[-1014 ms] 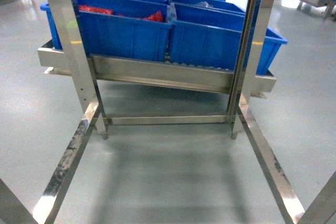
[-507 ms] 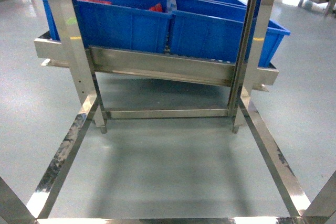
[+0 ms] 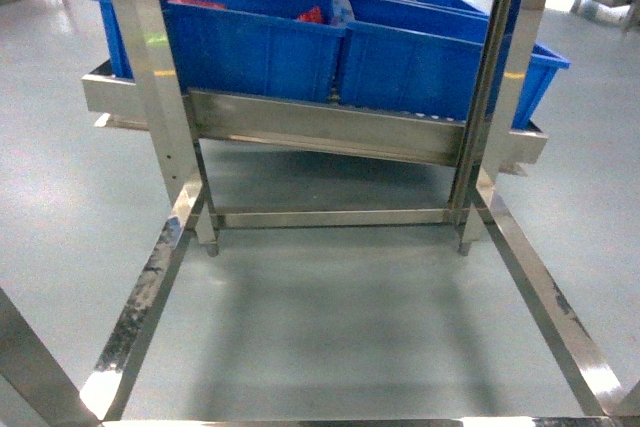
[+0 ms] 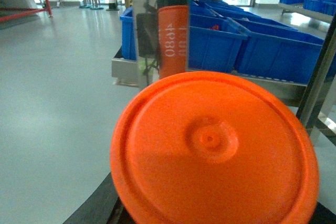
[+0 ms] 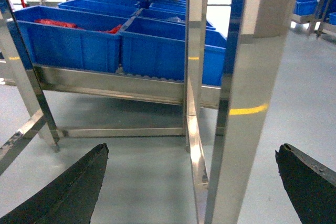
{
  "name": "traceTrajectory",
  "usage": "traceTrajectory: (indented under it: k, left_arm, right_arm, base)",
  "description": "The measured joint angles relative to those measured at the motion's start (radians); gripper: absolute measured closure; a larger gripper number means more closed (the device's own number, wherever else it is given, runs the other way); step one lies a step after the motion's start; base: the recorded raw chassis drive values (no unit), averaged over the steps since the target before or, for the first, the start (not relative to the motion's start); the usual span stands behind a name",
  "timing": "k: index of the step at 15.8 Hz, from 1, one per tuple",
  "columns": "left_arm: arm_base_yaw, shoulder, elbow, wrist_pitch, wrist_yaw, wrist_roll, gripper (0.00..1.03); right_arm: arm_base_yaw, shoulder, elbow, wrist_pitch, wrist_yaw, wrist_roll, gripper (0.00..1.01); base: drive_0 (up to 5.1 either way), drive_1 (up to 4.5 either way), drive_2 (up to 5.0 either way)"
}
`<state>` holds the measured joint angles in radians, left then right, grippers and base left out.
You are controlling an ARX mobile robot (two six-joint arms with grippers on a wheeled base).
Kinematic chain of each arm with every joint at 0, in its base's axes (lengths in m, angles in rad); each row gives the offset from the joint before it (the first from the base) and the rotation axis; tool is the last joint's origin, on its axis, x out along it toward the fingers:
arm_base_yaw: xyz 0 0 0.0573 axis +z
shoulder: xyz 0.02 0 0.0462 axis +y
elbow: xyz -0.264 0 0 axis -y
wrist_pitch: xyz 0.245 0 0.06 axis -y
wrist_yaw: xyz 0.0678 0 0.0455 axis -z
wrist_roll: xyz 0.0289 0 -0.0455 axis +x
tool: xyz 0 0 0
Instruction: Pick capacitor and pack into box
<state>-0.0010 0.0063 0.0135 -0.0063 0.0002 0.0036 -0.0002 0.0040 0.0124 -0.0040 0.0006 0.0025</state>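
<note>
Grey polished factory floor (image 3: 330, 337) stretches under a stainless-steel rack frame (image 3: 160, 137), behind which a separate low steel rack carries rows of big blue plastic bins (image 3: 255, 42), one of them with red pieces showing over its edge. Neither the pale pink tub nor any loose capacitor on the shelf is visible in any view, so where the box stands cannot be told. The lower middle and right of the left wrist view are taken up by a round orange plastic disc (image 4: 215, 150), apparently the end of a cylindrical part, with its reflection bearing white digits (image 4: 173, 40) in the steel post behind it; if the disc is the capacitor, it sits right at the left gripper, and the black fingers at both sides hold it. The right gripper (image 5: 194, 182) is spread wide and empty, its black fingers (image 5: 68, 187) at the bottom corners of its view, with a steel upright (image 5: 247, 93) close in front. The main risk is that upright: an arm swing or base turn could knock the gripper against it. With the left camera partly blocked by the disc, placing could miss the box.
</note>
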Motion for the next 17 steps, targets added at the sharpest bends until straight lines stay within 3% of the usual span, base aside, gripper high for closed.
traceTrajectory:
  k: [17]
  left_arm:
    - [0.000,0.000,0.000,0.001,-0.004,0.000,0.59]
  right_arm:
    - [0.000,0.000,0.000,0.001,-0.001,0.000,0.03]
  base:
    - [-4.8,3.14,1.9]
